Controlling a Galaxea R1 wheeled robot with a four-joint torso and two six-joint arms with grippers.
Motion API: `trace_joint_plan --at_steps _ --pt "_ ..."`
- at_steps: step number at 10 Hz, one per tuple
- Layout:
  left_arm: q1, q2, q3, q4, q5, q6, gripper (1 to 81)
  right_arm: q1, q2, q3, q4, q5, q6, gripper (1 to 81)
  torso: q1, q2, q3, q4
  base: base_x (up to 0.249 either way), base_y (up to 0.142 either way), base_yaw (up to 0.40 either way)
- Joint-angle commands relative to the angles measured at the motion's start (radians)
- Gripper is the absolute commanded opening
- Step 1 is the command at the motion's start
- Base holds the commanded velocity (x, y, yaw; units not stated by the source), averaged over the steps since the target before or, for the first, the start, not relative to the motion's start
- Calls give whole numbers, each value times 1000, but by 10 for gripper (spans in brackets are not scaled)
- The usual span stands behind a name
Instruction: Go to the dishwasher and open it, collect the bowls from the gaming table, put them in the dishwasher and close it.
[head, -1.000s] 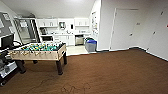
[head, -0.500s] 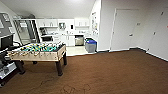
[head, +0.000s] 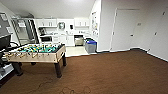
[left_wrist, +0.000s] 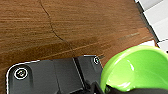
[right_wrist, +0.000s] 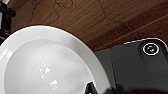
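Observation:
In the left wrist view a bright green bowl (left_wrist: 140, 70) sits in my left gripper (left_wrist: 117, 88), whose dark finger lies over the rim. The right wrist view has a white bowl (right_wrist: 47, 65) held the same way by my right gripper (right_wrist: 100, 90). Both hang above brown carpet. Far back in the kitchen nook of the head view is the dishwasher (head: 78, 40), a small steel front under the counter. From here I cannot tell how its door stands. The gaming table is in view at the left.
A table-football table (head: 37, 53) with a green field stands at the left on the brown carpet (head: 112, 72). A blue bin (head: 90, 45) sits by the wall corner near the kitchen floor. White doors (head: 123, 30) line the right wall. Cables lie on the carpet in front.
The whole head view has shifted slightly, so the camera has moved. Nothing in the room itself has changed place.

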Motion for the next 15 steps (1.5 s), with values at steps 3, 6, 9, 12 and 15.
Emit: trace_joint_plan --at_steps 3,6,9,12,15 --pt "-60 -33 27 15 11 7 10 72 -11 11 -22 -10 1 10 0 0 0 0 153 0 0" --pt "-55 -35 26 15 5 7 10 72 -11 9 -22 -10 1 10 1 0 0 0 153 0 0" --pt "-55 -36 27 15 -1 7 10 69 -11 9 -24 -10 1 10 1 0 0 0 153 0 0" --pt "-52 -36 27 15 -3 7 10 69 -11 9 -25 -10 1 10 1 0 0 0 153 0 0" --pt "-52 -38 27 15 -6 6 10 69 -10 9 -25 -10 1 10 2 0 0 0 153 0 0"
